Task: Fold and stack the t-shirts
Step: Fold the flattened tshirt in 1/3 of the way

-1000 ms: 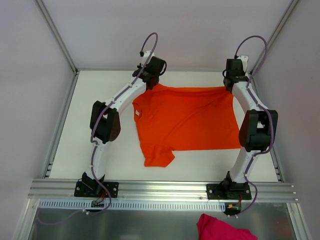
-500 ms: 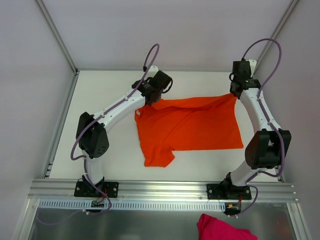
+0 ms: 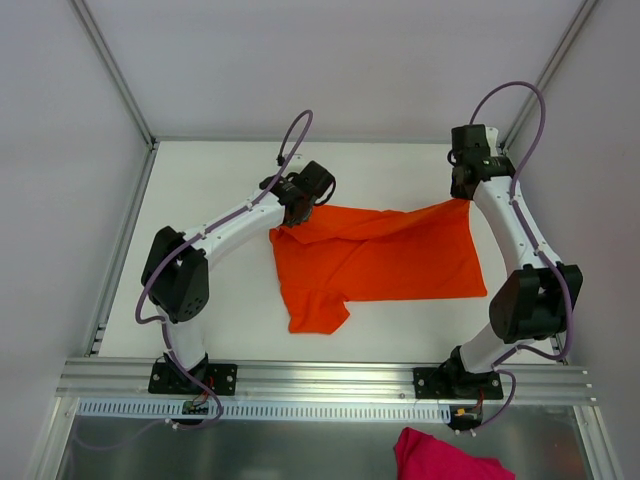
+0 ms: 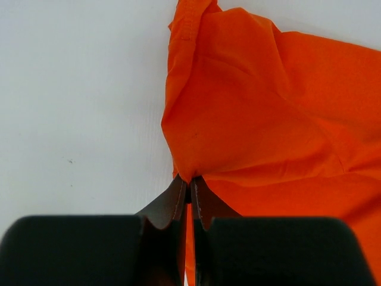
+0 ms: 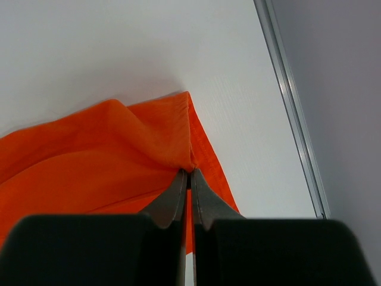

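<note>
The bright orange t-shirt (image 3: 375, 255) lies spread on the white table, its near sleeve at the front left. My left gripper (image 3: 297, 213) is shut on the shirt's far left edge; in the left wrist view the fabric (image 4: 262, 107) bunches out of the closed fingertips (image 4: 189, 189). My right gripper (image 3: 463, 193) is shut on the far right corner; in the right wrist view the hem (image 5: 149, 143) is pinched at the fingertips (image 5: 189, 176). The far edge is lifted and drawn over the shirt. The neck label is hidden.
A pink garment (image 3: 440, 455) lies below the table's front rail (image 3: 320, 378). Grey walls stand close on the left, back and right. A metal frame rail (image 5: 292, 107) runs along the table's right edge.
Both grippers have carried the shirt's far edge toward the near side, folding it over the body. The left arm's elbow has swung out to the left and the neck label is now covered.
</note>
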### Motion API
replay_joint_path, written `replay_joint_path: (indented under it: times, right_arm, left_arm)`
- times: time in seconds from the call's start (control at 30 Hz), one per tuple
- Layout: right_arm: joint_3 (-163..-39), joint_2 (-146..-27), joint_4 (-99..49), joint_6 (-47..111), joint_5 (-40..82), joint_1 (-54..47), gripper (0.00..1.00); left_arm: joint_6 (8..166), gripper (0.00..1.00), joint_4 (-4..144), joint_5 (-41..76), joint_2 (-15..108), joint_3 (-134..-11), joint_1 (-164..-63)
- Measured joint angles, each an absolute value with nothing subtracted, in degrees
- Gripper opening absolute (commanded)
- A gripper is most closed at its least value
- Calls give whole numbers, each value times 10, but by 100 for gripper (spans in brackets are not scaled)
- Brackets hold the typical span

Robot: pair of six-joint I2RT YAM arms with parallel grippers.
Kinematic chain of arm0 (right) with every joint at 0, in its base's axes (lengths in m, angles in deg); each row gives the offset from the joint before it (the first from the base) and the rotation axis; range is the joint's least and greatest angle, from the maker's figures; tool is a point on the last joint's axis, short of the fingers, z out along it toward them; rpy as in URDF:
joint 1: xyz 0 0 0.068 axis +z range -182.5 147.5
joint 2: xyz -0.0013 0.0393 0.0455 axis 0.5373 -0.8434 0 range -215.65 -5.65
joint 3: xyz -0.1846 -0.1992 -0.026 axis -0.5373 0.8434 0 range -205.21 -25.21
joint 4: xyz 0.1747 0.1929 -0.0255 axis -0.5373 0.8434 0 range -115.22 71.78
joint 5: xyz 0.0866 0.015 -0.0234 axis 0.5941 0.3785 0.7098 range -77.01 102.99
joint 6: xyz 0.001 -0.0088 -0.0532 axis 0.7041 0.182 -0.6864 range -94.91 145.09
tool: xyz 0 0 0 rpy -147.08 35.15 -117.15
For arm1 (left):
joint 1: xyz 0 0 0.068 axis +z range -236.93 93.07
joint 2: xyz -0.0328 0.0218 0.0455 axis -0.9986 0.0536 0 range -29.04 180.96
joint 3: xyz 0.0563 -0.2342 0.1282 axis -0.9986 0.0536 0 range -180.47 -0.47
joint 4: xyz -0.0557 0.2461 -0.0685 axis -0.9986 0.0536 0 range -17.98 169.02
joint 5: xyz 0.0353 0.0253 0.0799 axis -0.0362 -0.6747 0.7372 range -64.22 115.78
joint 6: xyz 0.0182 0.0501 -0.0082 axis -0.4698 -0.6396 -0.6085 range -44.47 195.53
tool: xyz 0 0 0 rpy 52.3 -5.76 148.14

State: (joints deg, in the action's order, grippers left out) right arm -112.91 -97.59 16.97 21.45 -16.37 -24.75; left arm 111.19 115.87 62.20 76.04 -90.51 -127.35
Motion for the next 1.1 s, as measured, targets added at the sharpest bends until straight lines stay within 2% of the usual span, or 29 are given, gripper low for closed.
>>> replay_joint_path:
  times: [0.53, 0.63, 0.8, 0.87, 0.97, 1.1]
  right_arm:
    - [-1130, -977, 170, 210, -172, -248, 1]
    - [-1151, -1002, 175, 211, -176, -249, 1]
    - [-1284, -1131, 170, 211, -176, -259, 1]
    - [-1303, -1162, 164, 211, -175, -265, 1]
    - [-1297, -1180, 162, 212, -172, -276, 1]
    - [-1220, -1165, 128, 212, -181, -286, 1]
  left_arm:
    - [1108, 0, 1150, 604, 770, -928, -1258]
    - [1107, 0, 1160, 594, 808, -995, -1235]
    - [1092, 0, 1178, 583, 940, -1221, -1178]
    - [1091, 0, 1178, 576, 963, -1258, -1161]
    - [1092, 0, 1181, 574, 959, -1246, -1143]
    - [1097, 0, 1164, 573, 920, -1127, -1138]
